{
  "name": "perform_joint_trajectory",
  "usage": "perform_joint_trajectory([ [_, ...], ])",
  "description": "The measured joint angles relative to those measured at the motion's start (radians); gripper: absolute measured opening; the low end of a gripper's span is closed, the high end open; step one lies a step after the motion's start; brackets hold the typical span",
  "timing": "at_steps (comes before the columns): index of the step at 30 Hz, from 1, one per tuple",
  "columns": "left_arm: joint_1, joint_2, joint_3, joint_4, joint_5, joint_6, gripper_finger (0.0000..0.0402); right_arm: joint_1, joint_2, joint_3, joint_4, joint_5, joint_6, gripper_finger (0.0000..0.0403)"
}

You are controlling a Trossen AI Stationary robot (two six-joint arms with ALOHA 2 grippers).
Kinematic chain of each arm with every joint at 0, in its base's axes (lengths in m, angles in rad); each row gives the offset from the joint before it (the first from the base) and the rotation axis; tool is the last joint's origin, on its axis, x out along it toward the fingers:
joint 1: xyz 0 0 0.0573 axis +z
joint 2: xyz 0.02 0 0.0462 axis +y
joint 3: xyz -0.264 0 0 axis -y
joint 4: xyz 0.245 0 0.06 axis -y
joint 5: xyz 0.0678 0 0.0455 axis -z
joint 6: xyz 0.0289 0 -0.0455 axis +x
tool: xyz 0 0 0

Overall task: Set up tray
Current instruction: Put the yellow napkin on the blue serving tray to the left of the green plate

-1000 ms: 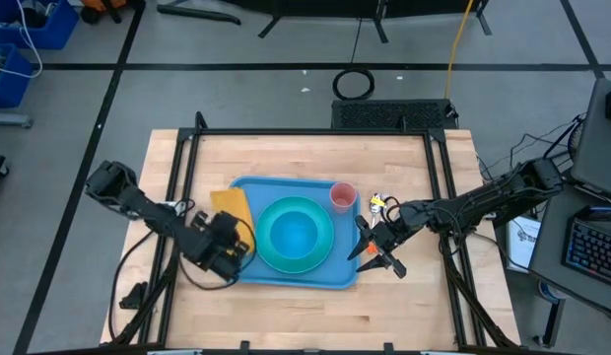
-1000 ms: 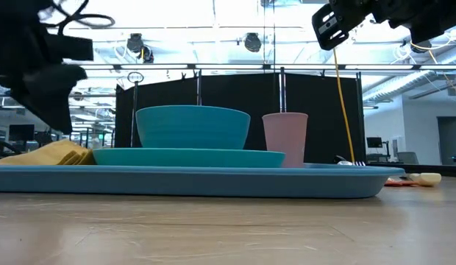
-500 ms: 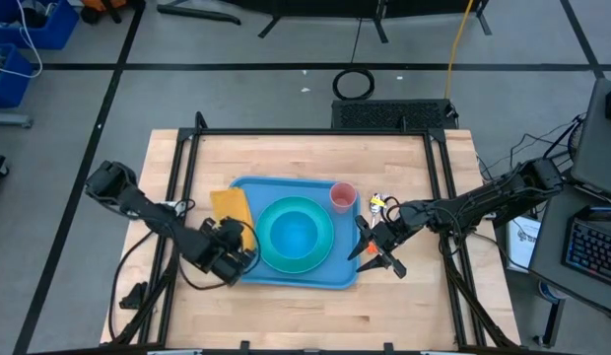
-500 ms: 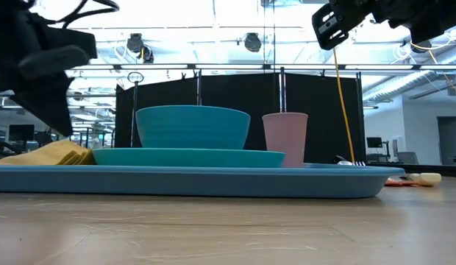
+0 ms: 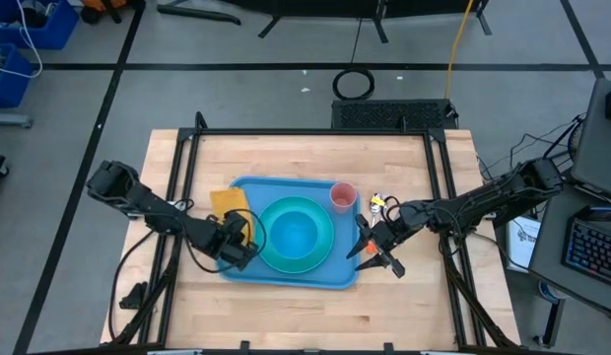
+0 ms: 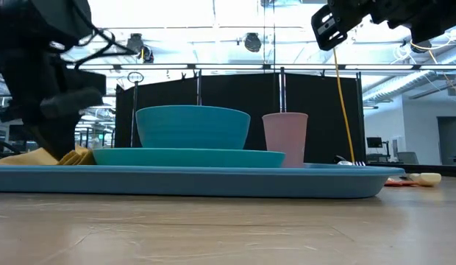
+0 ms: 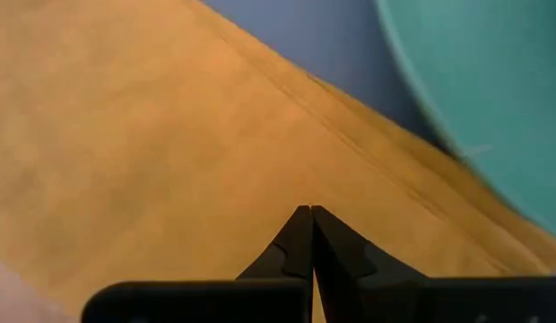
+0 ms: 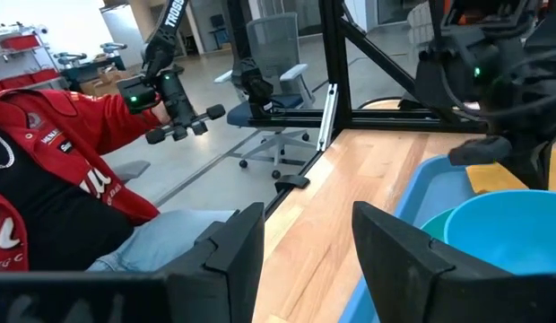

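left hand point(image 5: 237, 244) down on the orange napkin point(image 5: 230, 201) at the tray's left end, fingers point(image 7: 305, 247) pressed together to a point against the cloth; no fold visibly pinched between them, so cannot tell whether anything is actually gripped. right hand point(image 5: 373, 251) hovering off the tray's right edge, above the surface point(image 5: 404, 168), fingers point(image 8: 229, 247) spread and holding nothing.

judging the step: squaring or shifting the napkin beside the plate. best done with light downward pressure and a slow slide, keeping clear of the plate rim just beside the fingertips, since a push toward the plate could ride the cloth under or over it and crumple the fold. worth lifting straight up afterwards so the napkin does not drag along.

light-blue tray point(image 5: 248, 275) lying flat near the middle of the surface, a little toward the front edge. inside it: napkin at the left end, teal plate point(image 6: 187, 157) in the centre with a teal bowl point(image 5: 291, 234) sitting on it, pink cup point(image 5: 343, 196) upright in the far right corner. bowl and cup looking empty from above. small yellow and orange bits point(image 5: 379, 203) lying on the surface just off the tray's right edge, too small to identify.
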Motion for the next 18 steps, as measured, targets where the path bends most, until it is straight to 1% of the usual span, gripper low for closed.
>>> perform_joint_trajectory([
  [3, -0.003, 0.001, -0.014, 0.052, -0.014, 0.027, 0.0003, 0.000, 0.000, 0.000, 0.000, 0.000, 0.000, 0.0160],
  [9, 0.003, 0.016, -0.072, 0.197, 0.009, 0.088, 0.0002, 0.000, 0.000, 0.000, -0.001, 0.000, 0.000, 0.0160],
  [13, -0.007, 0.020, -0.093, 0.206, 0.010, 0.084, 0.0002, 0.000, 0.000, 0.000, -0.011, 0.000, 0.000, 0.0160],
  [18, -0.026, 0.021, -0.091, 0.203, 0.015, 0.175, 0.0001, 0.000, 0.000, 0.000, -0.011, 0.001, 0.000, 0.0160],
])
